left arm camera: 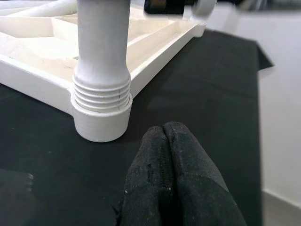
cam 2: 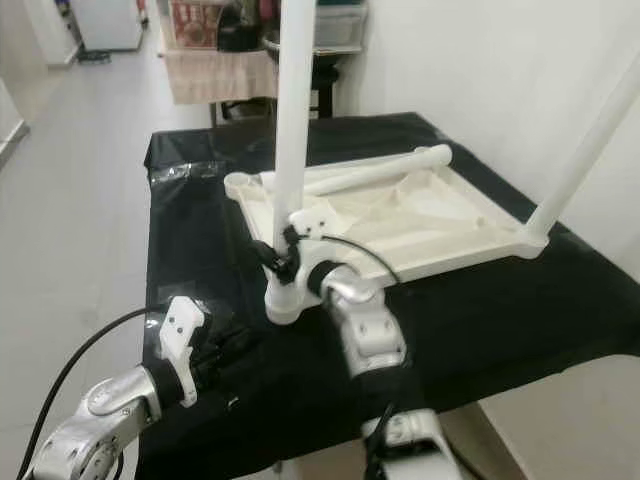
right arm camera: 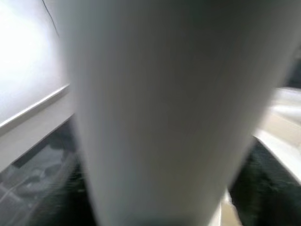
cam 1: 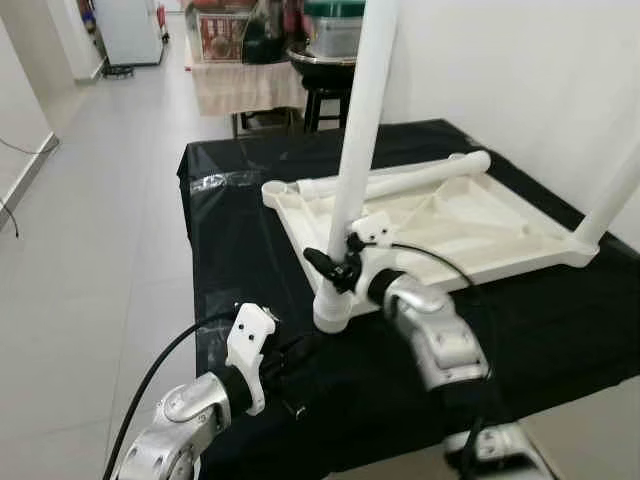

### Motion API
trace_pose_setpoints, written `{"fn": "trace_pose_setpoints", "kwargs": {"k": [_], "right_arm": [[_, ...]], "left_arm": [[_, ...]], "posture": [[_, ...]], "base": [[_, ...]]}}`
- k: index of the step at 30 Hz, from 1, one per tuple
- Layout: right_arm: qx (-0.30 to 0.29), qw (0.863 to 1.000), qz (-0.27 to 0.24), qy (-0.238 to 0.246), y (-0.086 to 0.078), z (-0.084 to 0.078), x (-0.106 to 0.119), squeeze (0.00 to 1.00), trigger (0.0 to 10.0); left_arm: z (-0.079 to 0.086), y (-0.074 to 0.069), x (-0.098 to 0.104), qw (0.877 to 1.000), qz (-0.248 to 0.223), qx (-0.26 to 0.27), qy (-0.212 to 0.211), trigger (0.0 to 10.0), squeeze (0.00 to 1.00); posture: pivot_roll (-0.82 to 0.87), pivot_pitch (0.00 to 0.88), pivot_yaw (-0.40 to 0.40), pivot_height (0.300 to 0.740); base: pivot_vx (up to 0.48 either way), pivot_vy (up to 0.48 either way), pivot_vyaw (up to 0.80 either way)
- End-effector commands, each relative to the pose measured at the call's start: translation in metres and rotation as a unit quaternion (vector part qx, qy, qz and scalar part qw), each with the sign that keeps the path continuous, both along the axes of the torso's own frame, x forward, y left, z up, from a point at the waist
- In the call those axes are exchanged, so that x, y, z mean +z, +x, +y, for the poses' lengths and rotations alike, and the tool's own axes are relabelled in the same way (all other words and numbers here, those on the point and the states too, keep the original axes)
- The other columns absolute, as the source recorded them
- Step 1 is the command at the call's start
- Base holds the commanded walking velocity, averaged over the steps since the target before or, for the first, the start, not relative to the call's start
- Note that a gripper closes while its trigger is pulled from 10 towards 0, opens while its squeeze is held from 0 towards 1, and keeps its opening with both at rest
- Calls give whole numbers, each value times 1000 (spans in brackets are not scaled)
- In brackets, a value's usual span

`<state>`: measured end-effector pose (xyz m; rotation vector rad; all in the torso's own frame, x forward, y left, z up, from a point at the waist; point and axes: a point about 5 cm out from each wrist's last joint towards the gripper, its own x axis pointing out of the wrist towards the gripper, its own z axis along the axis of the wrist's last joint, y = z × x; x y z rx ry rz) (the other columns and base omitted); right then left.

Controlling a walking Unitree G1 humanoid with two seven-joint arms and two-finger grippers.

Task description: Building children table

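An upside-down white plastic table top (cam 1: 470, 230) lies on a black-covered table (cam 1: 230, 250). A white leg (cam 1: 360, 120) stands upright in the near corner socket (cam 1: 332, 310), its threads (left arm camera: 102, 92) partly showing above the collar. My right gripper (cam 1: 337, 265) is shut on this leg just above the socket; the leg (right arm camera: 160, 113) looms blurred right in front of the right wrist camera. A second leg (cam 1: 615, 195) stands at the right corner. A loose leg (cam 1: 400, 180) lies across the top's far side. My left gripper (left arm camera: 163, 132) is shut and empty, resting on the cloth close to the socket.
The black cloth's front and left edges drop to a grey tiled floor (cam 1: 90, 230). Behind the table stand a dark stool (cam 1: 325, 95) and a cluttered side table (cam 1: 240, 60). A white wall (cam 1: 520, 70) runs close along the right.
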<state>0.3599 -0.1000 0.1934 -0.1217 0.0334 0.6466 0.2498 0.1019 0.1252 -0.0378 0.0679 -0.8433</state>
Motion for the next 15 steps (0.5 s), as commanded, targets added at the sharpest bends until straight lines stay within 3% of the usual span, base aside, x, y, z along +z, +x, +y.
{"fn": "trace_pose_setpoints", "kwargs": {"k": [1, 2, 3, 4, 5, 9, 10, 11, 12, 13, 14, 15], "right_arm": [[8, 1000, -10, 5, 5, -12, 9, 1000, 10000], [63, 998, -28, -8, 10, -19, 22, 1000, 10000], [63, 998, -28, -8, 10, -19, 22, 1000, 10000], [89, 995, -37, -18, 11, -22, 27, 169, 10000], [120, 992, -40, -23, 12, -24, 32, 0, 10000], [140, 989, -42, -26, 13, -25, 34, 0, 10000], [164, 985, -40, -27, 13, -26, 36, 0, 10000], [164, 985, -40, -27, 13, -26, 36, 0, 10000], [179, 983, -37, -31, 15, -26, 37, 0, 10000], [179, 983, -32, -32, 18, -27, 38, 0, 10000], [183, 982, -28, -31, 22, -29, 39, 0, 10000], [183, 982, -28, -31, 22, -29, 39, 0, 10000]], "left_arm": [[-1, 0, 5, 1000, -22, 3, 20, 10000, 0], [-1, 2, 7, 997, -48, 24, 50, 10000, 0], [-1, 2, 7, 997, -48, 24, 50, 10000, 0], [-1, 2, 9, 995, -64, 33, 67, 10000, 0], [-3, 3, 12, 991, -90, 37, 94, 10000, 0], [-5, 3, 14, 987, -107, 38, 111, 10000, 0], [-4, 4, 15, 976, -140, 55, 155, 10000, 0], [-4, 4, 15, 976, -140, 55, 155, 10000, 0], [-3, 6, 14, 955, -185, 73, 221, 10000, 0], [-1, 8, 17, 926, -241, 105, 271, 10000, 0], [0, 8, 17, 917, -256, 117, 283, 10000, 0], [0, 8, 17, 917, -256, 117, 283, 10000, 0]], "posture": [[16, 58, -53, 740], [20, 54, -64, 740], [20, 54, -64, 740], [24, 55, -68, 740], [28, 55, -71, 740], [30, 55, -72, 740], [32, 54, -73, 740], [32, 54, -73, 740], [39, 57, -74, 740], [44, 60, -76, 740], [47, 61, -75, 740], [47, 61, -75, 740]], "base": [[0, 0, 0], [0, 0, 0], [0, 0, 0], [0, 0, 0], [0, 0, 0], [0, 0, 0], [0, 0, 0], [0, 0, 0], [0, 0, 0], [0, 0, 0], [0, 0, 0], [0, 0, 0]]}}
